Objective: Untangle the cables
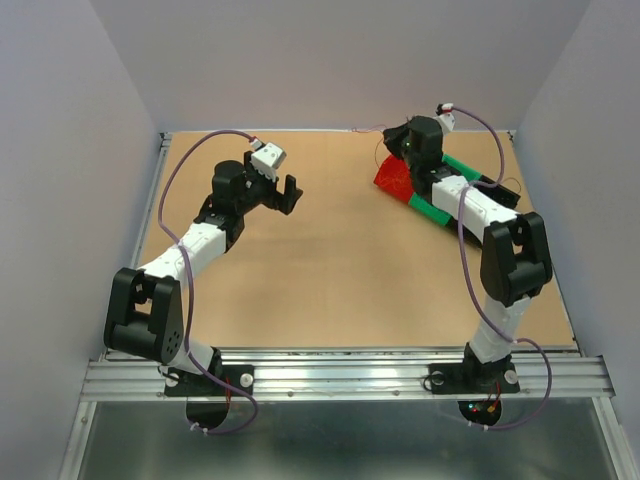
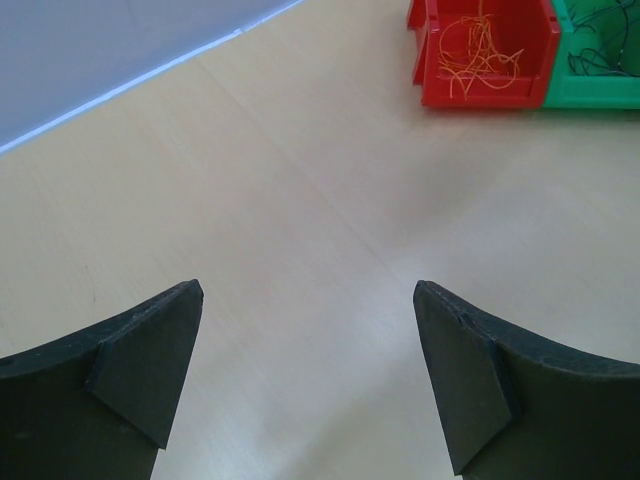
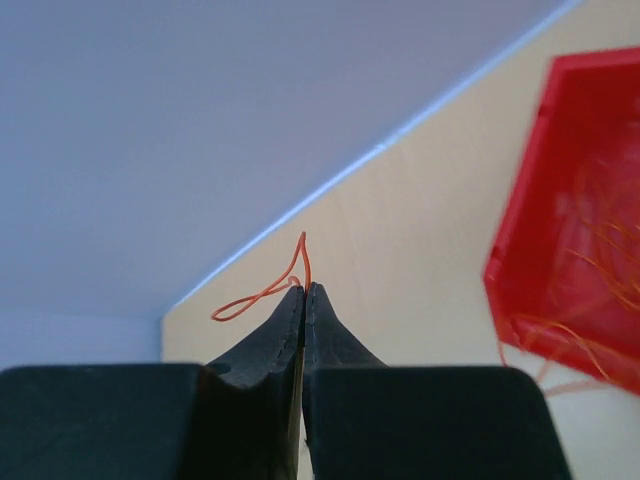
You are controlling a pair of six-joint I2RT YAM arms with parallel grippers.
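The right gripper point(image 3: 303, 287) is squeezing shut on one thin orange wire point(image 3: 262, 296). Its two black fingers are pressing together with no gap between them. The wire is sticking up out of the tips and curling off to one side in a loop (it is as thin as a hair). The gripper is hanging in the air just beside the red bin point(image 3: 520, 235). The wire it is holding is trailing down to the red bin.

More orange wires point(image 2: 478, 55) are lying in a curly heap inside the red bin. In the right wrist view a few of them seem to be hanging over the red bin's rim.

A green bin point(image 2: 590, 95) is sitting right against the red bin, side by side with it. Dark wires point(image 2: 600, 50) are lying inside the green bin, so they are just next door to the red bin.

The left gripper point(image 2: 307, 290) is hanging open with its two fingers spread wide apart. It is holding nothing. It is floating over the bare table point(image 2: 300, 180), well away from the red bin. From the top view it is sitting off to the left of the red bin, with lots of table between them.

From the top view the right arm is reaching over the green bin, and its gripper is sitting at the far side of the red bin.
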